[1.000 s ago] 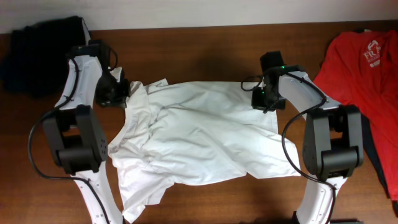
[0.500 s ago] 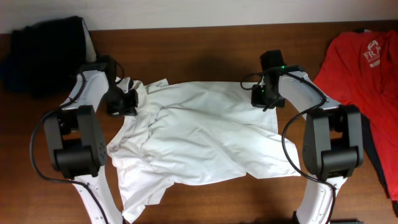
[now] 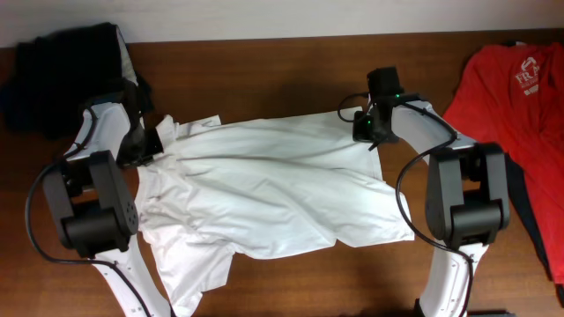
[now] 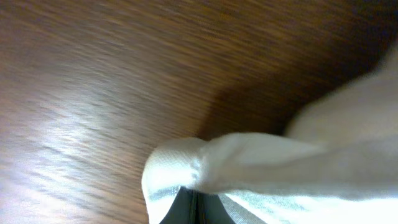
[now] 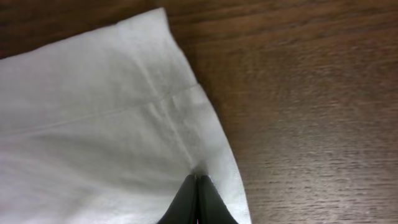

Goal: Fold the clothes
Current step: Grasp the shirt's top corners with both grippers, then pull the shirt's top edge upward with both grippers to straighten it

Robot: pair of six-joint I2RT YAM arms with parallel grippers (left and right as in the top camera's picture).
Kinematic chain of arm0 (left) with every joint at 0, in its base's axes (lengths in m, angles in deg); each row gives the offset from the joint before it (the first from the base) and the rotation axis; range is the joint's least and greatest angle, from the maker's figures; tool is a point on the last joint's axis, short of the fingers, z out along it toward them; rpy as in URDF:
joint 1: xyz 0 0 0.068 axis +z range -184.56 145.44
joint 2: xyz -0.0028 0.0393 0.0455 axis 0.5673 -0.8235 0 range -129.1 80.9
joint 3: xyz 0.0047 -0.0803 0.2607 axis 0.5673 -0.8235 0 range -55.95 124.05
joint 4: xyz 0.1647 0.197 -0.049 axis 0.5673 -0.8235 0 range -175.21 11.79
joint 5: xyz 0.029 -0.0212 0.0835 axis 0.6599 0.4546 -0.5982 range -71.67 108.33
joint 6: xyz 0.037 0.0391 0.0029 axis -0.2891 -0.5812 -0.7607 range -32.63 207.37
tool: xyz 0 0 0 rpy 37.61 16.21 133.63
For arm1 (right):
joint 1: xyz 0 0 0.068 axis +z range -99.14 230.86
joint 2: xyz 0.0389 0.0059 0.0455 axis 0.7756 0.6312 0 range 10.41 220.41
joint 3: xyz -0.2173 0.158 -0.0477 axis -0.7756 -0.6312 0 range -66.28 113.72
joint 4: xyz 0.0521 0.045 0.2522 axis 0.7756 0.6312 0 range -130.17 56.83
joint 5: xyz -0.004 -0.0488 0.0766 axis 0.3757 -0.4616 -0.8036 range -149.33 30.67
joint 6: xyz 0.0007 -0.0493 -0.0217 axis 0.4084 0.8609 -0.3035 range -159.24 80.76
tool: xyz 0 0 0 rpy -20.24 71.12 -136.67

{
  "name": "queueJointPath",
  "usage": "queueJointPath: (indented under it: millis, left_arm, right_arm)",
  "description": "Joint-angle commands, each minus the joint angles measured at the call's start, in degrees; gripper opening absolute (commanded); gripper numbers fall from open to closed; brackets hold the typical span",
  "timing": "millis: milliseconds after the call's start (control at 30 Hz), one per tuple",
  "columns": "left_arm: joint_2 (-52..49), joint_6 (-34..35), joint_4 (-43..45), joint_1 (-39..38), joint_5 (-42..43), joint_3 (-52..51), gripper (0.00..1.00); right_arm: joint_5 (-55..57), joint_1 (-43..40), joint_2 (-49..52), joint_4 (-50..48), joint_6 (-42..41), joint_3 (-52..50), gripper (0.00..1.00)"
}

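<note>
The white shirt (image 3: pixel 273 189) lies spread across the wooden table, stretched between both grippers along its far edge. My left gripper (image 3: pixel 145 145) is shut on the shirt's far left part; the left wrist view shows a bunched fold of white fabric (image 4: pixel 249 165) pinched at the closed fingertips (image 4: pixel 194 198). My right gripper (image 3: pixel 366 134) is shut on the shirt's far right edge; the right wrist view shows flat hemmed fabric (image 5: pixel 106 130) caught at the closed fingertips (image 5: pixel 198 182).
A black and navy pile (image 3: pixel 62 75) lies at the far left corner. A red T-shirt with white print (image 3: pixel 515 97) lies at the right edge, over a dark garment. Bare wood (image 3: pixel 264 75) runs along the back.
My left gripper has moved left, pulling the shirt's left part out. The far edge is now taut but the shirt is still wrinkled. The right gripper shifted only slightly.
</note>
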Motion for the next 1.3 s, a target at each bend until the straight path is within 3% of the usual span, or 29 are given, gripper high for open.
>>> queueJointPath:
  millis: [0, 233, 267, 367, 500, 567, 633, 733, 833, 1200, 1267]
  left_arm:
    - [-1.3, 0.9, 1.6, 1.4, -9.8, -1.4, 0.01]
    - [-1.3, 1.1, 5.0, 3.5, -13.1, -0.6, 0.02]
    - [-1.2, 1.1, 4.9, 3.4, -11.9, 0.5, 0.02]
    - [-1.2, 0.4, 3.1, 1.0, -7.8, 7.4, 0.09]
    - [-1.0, 0.5, -3.4, -3.5, -6.5, 17.0, 0.18]
    - [-1.0, 0.5, -5.6, -6.3, 0.6, 21.4, 0.45]
    - [-1.3, -2.3, -2.7, -9.4, 10.7, 21.9, 0.55]
    - [-3.2, -5.6, 0.2, -12.7, 13.0, 21.9, 0.66]
    - [-5.3, -10.3, 2.8, -15.2, 12.8, 21.9, 0.68]
    - [-14.3, -10.3, 8.0, -16.5, 12.3, 21.9, 0.66]
    - [-15.1, -10.3, 8.6, -16.5, 12.3, 21.9, 0.57]
  right_arm:
    - [5.2, -4.5, 3.8, 0.1, -0.2, -0.2, 0.04]
    - [5.2, -15.1, 3.8, 8.9, 2.9, 9.4, 0.04]
    - [5.2, -16.2, 3.8, 11.3, 2.9, 12.7, 0.09]
    - [5.2, -16.7, 3.8, 18.9, 2.8, 23.3, 0.52]
    - [-6.2, -15.3, 3.8, 28.5, 2.8, 35.5, 0.53]
    - [-11.8, -13.7, 3.8, 29.6, 2.8, 36.8, 0.64]
    - [-12.2, -10.7, 4.4, 29.7, 2.8, 35.3, 0.78]
    - [-12.2, -7.2, 5.6, 29.7, 2.9, 33.1, 0.8]
    - [-12.2, -4.1, 5.9, 29.5, 2.9, 30.5, 0.81]
    - [-12.2, -0.8, 5.9, 31.0, 2.8, 29.6, 0.81]
    - [-12.2, -0.8, 5.9, 31.2, 2.8, 29.6, 0.8]
